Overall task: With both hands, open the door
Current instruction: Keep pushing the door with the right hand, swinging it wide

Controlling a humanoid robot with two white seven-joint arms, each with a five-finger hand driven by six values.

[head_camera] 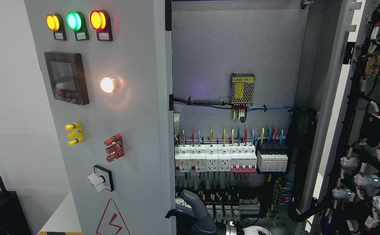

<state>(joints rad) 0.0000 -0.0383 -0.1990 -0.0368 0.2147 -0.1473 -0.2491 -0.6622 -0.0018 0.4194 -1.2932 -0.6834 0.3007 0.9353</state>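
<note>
At the bottom edge, just right of the middle, a grey robot hand rises into the frame, one long finger pointing up in front of the lower terminal rows; which arm it belongs to cannot be told, nor whether its fingers are apart or curled, since only that finger, a second one reaching left to the door's edge and part of the wrist show. Just left of it stands the pale grey metal left door of the electrical cabinet, filling the left half of the frame, its edge near the hand. On this door sit a white rotary switch, a red terminal block, a yellow terminal block, a glowing white round lamp, a dark display panel and, at upper left, amber, green and red indicator lamps. Inside the open cabinet, a row of white circuit breakers with coloured wires runs across the middle; above hangs a perforated metal power supply with a yellow label, its print too small to read. At far right the wired inner face of the open right door shows.
</note>
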